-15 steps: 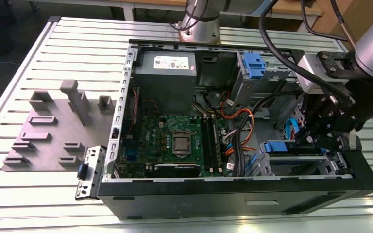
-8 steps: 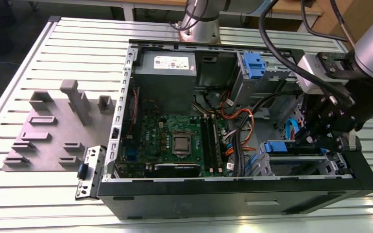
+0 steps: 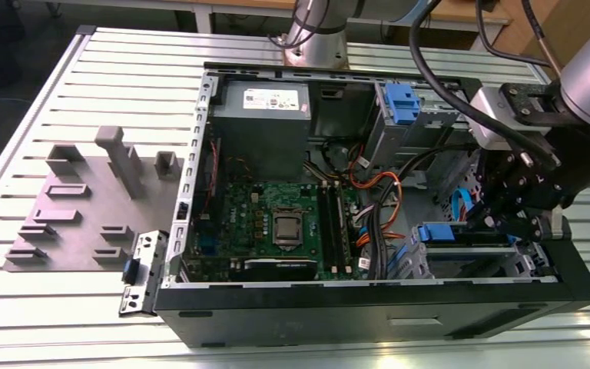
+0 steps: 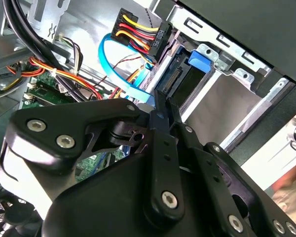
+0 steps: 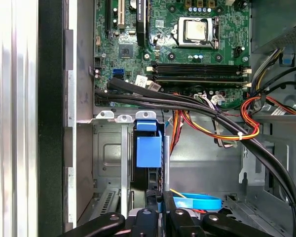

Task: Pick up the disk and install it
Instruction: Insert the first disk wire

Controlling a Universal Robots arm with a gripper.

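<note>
1. You see even, bright overhead light in the exterior view; the slatted table point(image 3: 28, 146) shows pale glare.
2. The case point(image 3: 377, 307) interior lies in soft shadow.
3. In the second wrist view, the gripper point(image 4: 160, 106) body looks slightly soft, with small highlights.

The disk point(image 5: 149, 150) is standing on edge in the middle of the frame, its blue carrier facing the camera, sitting inside a grey metal drive bay point(image 5: 108, 158). The gripper point(image 5: 155, 200) is reaching right up to the disk's near end. A bundle of black cables point(image 5: 187, 101) is running between the bay and the green circuit board point(image 5: 172, 44). Orange and yellow wires point(image 5: 227, 132) are looping beside the disk, and a flat blue cable point(image 5: 197, 201) is curling close to the gripper.
</note>
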